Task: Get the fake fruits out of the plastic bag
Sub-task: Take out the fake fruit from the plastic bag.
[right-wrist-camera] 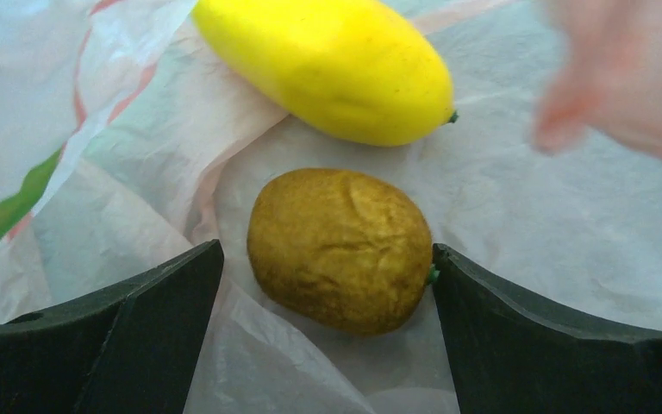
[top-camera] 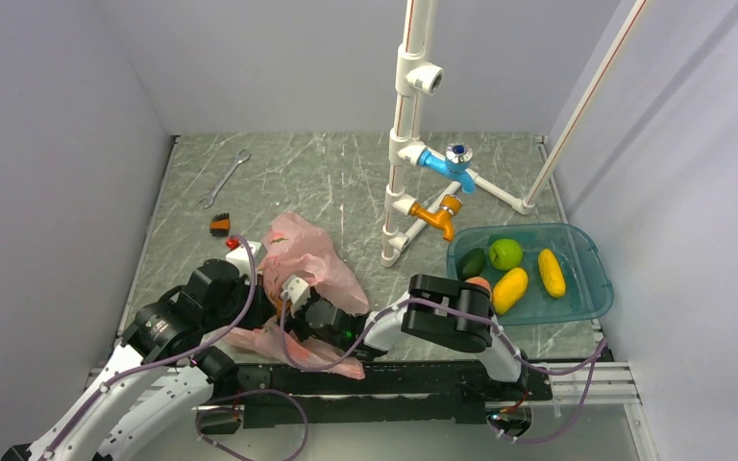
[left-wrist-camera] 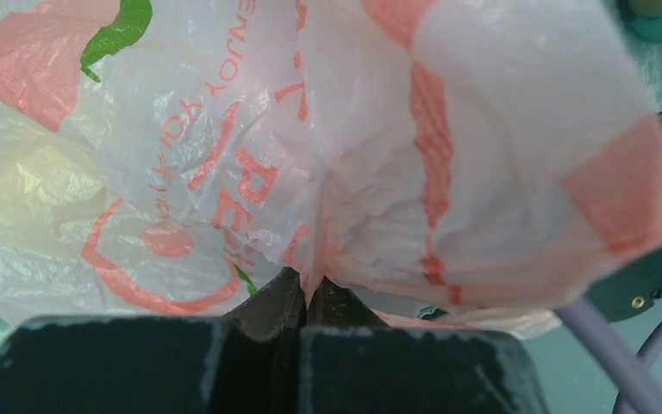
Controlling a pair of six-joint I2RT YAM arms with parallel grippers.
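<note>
Pink bag (left-wrist-camera: pixel 224 172) was clamped by your left gripper (left-wrist-camera: pixel 306 289); right gripper (right-wrist-camera: pixel 327 250) gaped around one brown fruit (right-wrist-camera: pixel 340 233) beside one yellow fruit (right-wrist-camera: pixel 327 65).

Both arms mix white shells with black joints. The left arm (top-camera: pixel 142 389) is mostly long white links with round black motor housings, and the right arm (top-camera: pixel 452 312) carries a boxy black housing. Lavender cables (top-camera: pixel 249 288) loop along each arm (thin, glossy tubing), and a small white block (top-camera: pixel 243 257) sits at the wrist. The left gripper (left-wrist-camera: pixel 306 297) has matte black fingers (left-wrist-camera: pixel 267 312) with scuffed, pale-worn edges. On the right gripper (right-wrist-camera: pixel 326 250) the fingers (right-wrist-camera: pixel 138 336) are smooth black wedges.
</note>
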